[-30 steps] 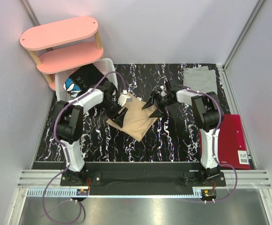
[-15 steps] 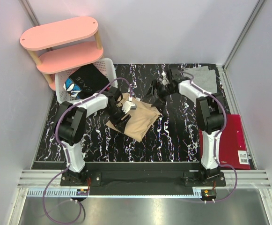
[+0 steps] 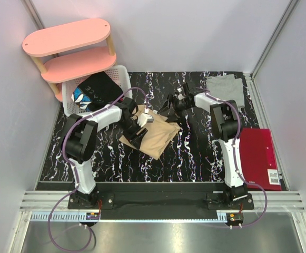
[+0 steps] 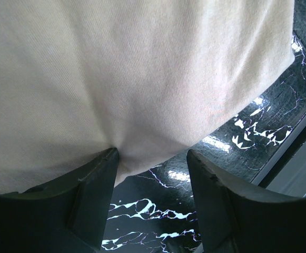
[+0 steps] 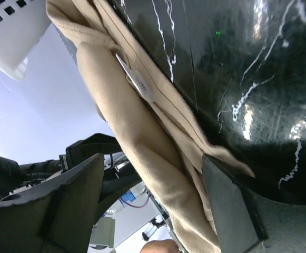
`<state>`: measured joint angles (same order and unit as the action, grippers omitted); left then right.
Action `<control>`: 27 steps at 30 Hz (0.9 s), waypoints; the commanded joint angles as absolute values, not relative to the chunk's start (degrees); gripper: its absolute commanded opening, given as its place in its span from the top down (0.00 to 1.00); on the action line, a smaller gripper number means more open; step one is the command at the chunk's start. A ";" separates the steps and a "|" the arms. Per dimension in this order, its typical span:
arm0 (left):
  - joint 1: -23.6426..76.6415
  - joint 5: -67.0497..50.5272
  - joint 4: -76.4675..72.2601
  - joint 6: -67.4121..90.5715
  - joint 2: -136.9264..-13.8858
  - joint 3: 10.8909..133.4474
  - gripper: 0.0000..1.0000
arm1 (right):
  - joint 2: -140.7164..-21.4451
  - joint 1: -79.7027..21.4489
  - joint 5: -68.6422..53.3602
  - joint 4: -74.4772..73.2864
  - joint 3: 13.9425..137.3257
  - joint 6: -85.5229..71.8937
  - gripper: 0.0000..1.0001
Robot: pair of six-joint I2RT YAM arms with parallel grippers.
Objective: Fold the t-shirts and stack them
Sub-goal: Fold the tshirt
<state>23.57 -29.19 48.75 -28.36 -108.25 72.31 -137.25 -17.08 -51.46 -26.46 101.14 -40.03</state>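
Left wrist: tan t-shirt [image 4: 142,79] touches left end effector [image 4: 153,154] underneath.

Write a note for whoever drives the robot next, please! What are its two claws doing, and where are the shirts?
Left gripper: open, fingertips against the left part of the tan t-shirt.
Right gripper: open, one finger on either side of that shirt's far edge, near the label.
Tan t-shirt: mid-table, partly folded, lying askew.
Grey t-shirt: flat at the table's far right corner, and it looks folded.
Done: the grey one.
Left: finish folding the tan one, then stack the two.
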 commanded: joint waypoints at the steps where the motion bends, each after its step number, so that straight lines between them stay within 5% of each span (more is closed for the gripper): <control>1: 22.15 -24.53 46.40 -29.27 -110.83 73.74 0.37 | -136.41 -17.75 -45.36 -27.42 96.16 -37.18 0.18; 17: 17.23 -23.91 49.83 -30.76 -113.65 83.23 0.37 | -113.74 -21.62 -31.29 -18.81 58.46 -39.20 0.19; 27: 17.84 -27.32 55.02 -30.41 -99.59 82.62 0.36 | -110.04 -21.53 -23.04 -32.57 74.86 -33.23 0.16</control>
